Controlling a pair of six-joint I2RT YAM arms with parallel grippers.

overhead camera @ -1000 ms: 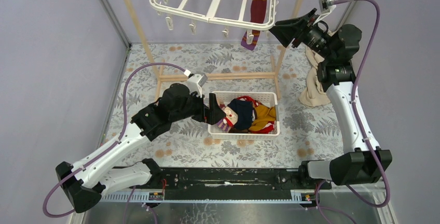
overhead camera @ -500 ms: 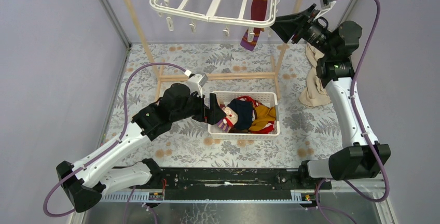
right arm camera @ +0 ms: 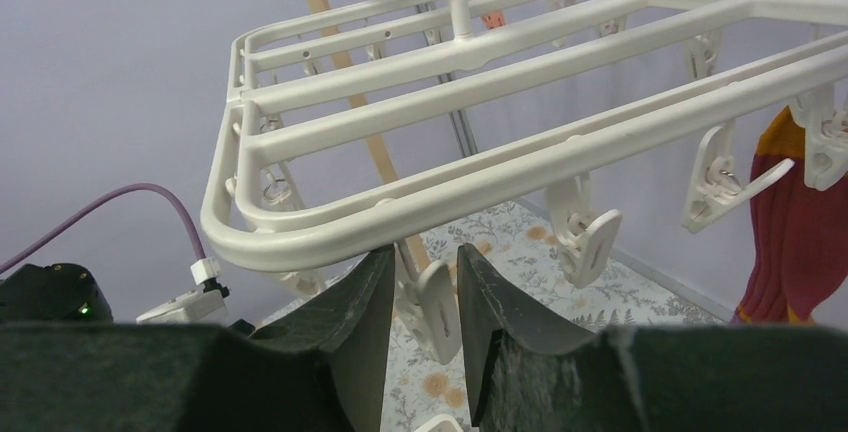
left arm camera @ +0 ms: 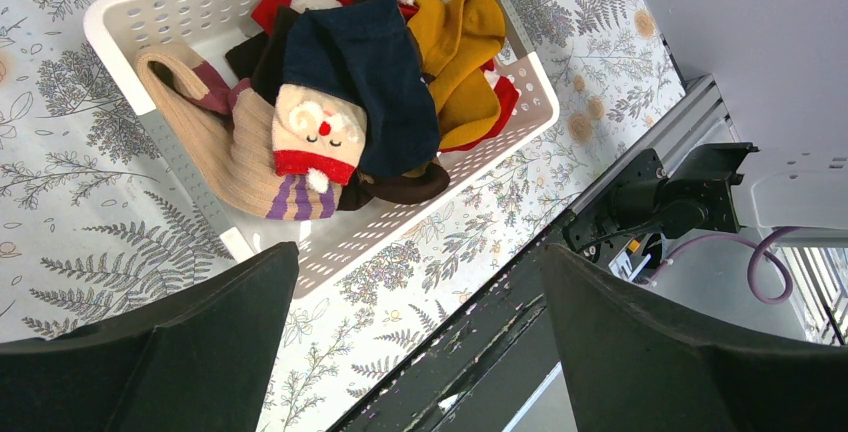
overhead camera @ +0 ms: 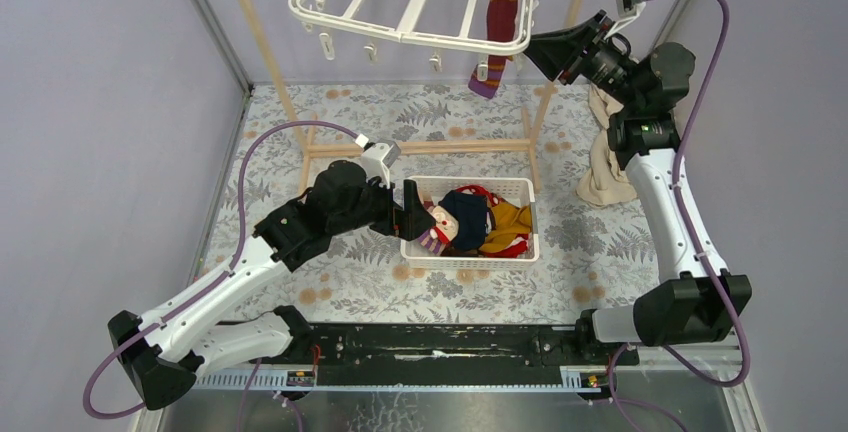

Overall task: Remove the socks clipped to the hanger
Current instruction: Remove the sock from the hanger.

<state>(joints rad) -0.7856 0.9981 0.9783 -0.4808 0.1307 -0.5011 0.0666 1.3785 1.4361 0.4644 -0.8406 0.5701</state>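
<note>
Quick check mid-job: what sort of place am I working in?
Probably a lab test cell staged as a laundry corner: plain lilac walls enclose a fern-print table, a clip hanger hangs by a wooden frame, and a basket holds socks.

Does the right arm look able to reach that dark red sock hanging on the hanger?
Probably yes: the right gripper is up at the hanger edge, and the dark red sock hangs close beside it, with only empty clips between.

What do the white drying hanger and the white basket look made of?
White rectangular drying hanger: probably moulded plastic, smooth, slightly glossy bars with rounded corners. White perforated rectangular basket: likely plastic too, matte, with regular rows of holes.
</note>
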